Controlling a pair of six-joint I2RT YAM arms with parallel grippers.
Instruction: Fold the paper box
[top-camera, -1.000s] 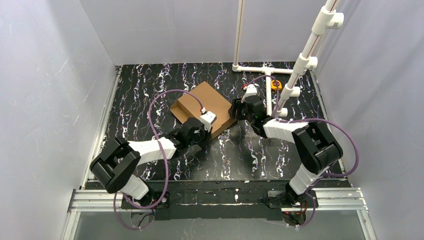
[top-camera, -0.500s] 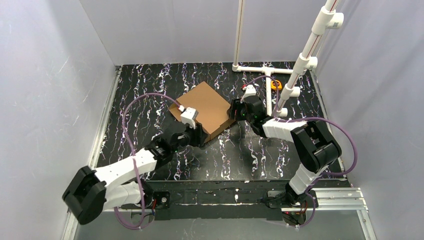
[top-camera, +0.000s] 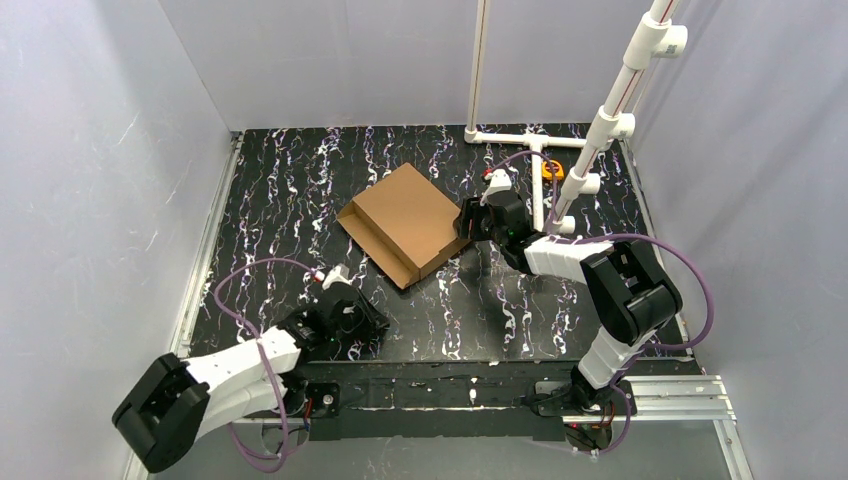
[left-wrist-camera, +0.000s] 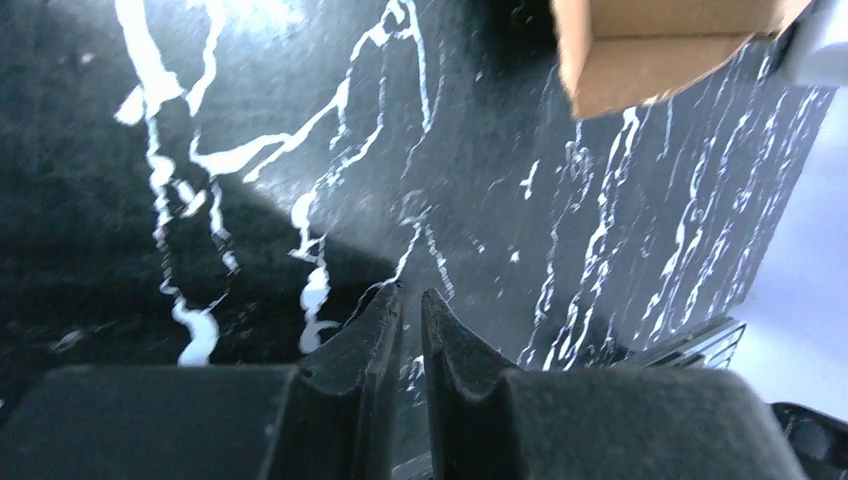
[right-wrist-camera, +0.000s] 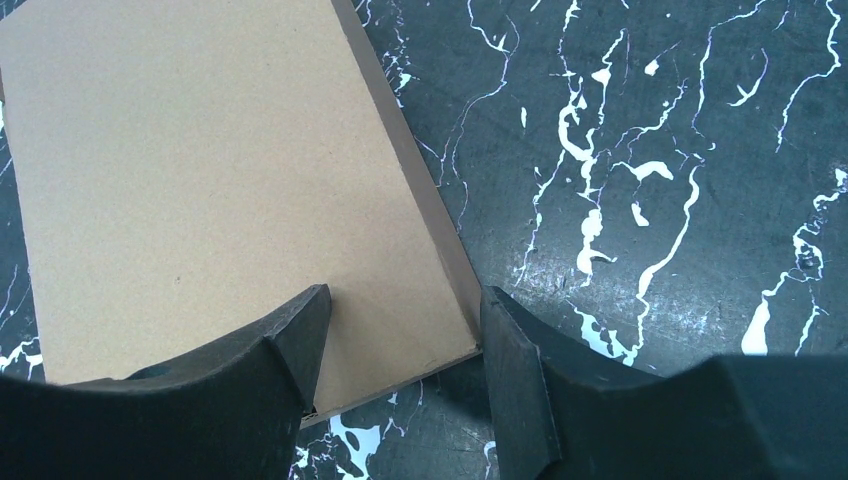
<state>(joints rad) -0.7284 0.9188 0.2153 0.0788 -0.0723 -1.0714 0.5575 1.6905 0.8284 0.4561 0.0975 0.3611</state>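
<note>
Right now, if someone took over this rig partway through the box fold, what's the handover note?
Left end effector: nearly shut, empty, over the table near the front edge, apart from the paper box.
Right end effector: open, straddling the box's right corner, one finger over the top panel, one past its edge; contact unclear.
Box: mid-table, sitting diagonally, large panel flat on top.
Done: body formed, top panel folded over.
Left: a strip along the front-left side is open with an inner wall showing; probably close and tuck it.
</note>
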